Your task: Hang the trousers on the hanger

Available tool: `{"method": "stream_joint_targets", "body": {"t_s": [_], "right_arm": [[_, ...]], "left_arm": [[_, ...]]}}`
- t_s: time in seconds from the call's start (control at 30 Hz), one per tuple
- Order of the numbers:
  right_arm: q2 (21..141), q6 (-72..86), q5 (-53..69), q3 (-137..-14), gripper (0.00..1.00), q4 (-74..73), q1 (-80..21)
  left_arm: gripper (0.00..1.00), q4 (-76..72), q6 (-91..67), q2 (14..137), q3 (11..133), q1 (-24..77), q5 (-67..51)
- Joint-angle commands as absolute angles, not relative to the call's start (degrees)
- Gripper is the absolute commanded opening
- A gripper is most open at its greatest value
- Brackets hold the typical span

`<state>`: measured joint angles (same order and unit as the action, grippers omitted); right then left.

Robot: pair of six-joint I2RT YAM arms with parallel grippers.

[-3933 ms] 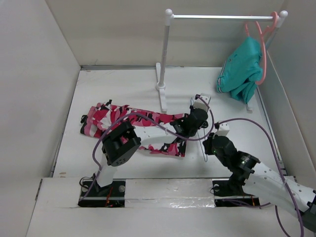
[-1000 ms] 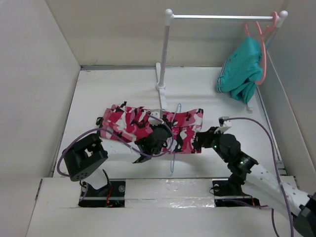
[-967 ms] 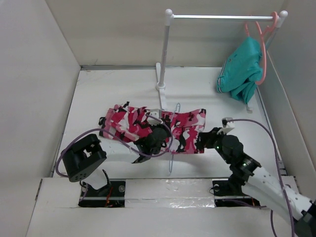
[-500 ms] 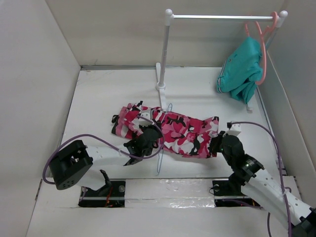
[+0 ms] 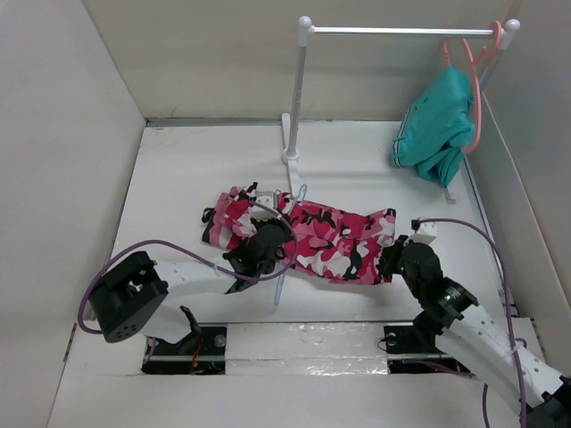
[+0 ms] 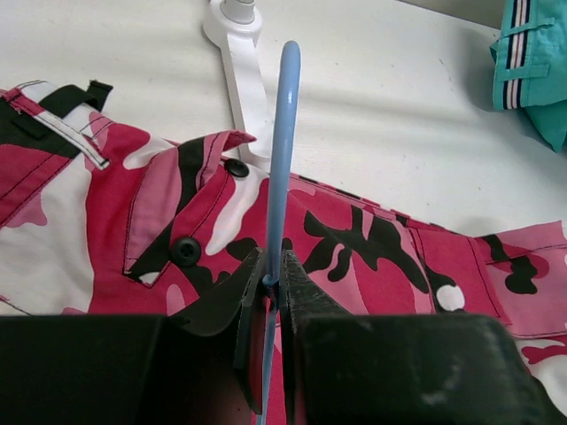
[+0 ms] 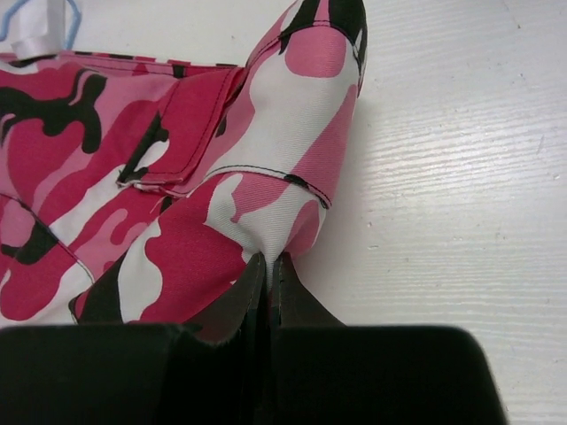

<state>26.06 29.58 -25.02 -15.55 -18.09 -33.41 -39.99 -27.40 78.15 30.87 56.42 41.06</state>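
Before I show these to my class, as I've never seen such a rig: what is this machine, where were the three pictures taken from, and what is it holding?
Two robot arms are bolted at the near edge of a white table, each ending in a two-finger gripper. The wide picture comes from a fixed camera above and behind them. The close-ups come from cameras on the wrists, so the dark shapes at the bottom are each arm's own fingers. On the table lie camouflage trousers. The left gripper is shut on a thin pale-blue hanger that crosses them. The right gripper is shut on an edge of the trousers. At the back, a rail carries a teal garment on a coral hanger.
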Motion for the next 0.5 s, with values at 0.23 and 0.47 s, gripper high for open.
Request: {"method": "stream_joint_targets", "body": {"t_s": [0.23,0.47], "right_arm": [[29.2,25.4,-20.1,-23.5,0.67,-16.7,-33.0],[25.7,22.8,-15.3,-33.7,0.36,-16.5,-39.5]], "left_arm": [[0.00,-40.4,-27.6,69.7,35.2,58.5,39.9],[0.00,-32.4,-28.0,60.2,40.9,59.1,34.4]]}}
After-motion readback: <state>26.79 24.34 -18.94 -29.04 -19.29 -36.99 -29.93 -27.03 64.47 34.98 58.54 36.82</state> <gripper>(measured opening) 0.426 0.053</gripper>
